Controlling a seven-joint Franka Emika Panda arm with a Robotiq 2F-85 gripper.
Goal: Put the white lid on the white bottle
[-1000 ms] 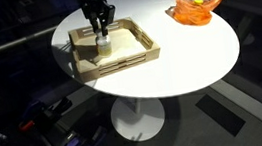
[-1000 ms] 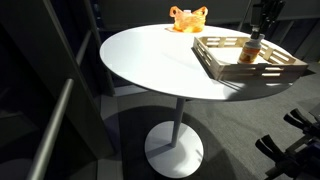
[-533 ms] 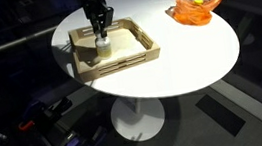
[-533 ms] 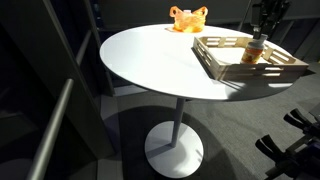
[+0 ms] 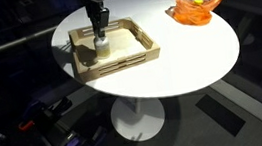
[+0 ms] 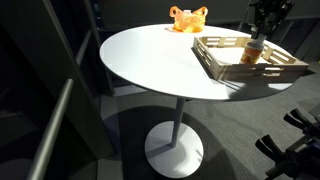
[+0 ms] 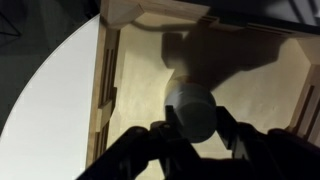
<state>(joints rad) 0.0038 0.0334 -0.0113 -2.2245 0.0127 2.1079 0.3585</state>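
Note:
The white bottle (image 5: 101,52) stands upright in the left part of the wooden tray (image 5: 141,54). It also shows in an exterior view (image 6: 252,52). In the wrist view its greyish-white top (image 7: 192,110) sits right between my fingers, and the flat round face there looks like the white lid. My gripper (image 5: 99,34) hangs straight down over the bottle, with its fingers (image 7: 200,124) pressed against both sides of the top. The seam between lid and bottle is hidden in shadow.
The tray (image 6: 262,70) lies on a round white table (image 5: 184,56) near its edge. An orange thing with a white object in it (image 5: 194,6) sits at the table's far side (image 6: 187,17). The tray's wooden walls enclose the bottle.
My arm has stayed at the same height over the bottle. The bottle has shifted slightly, but the tray has not moved.

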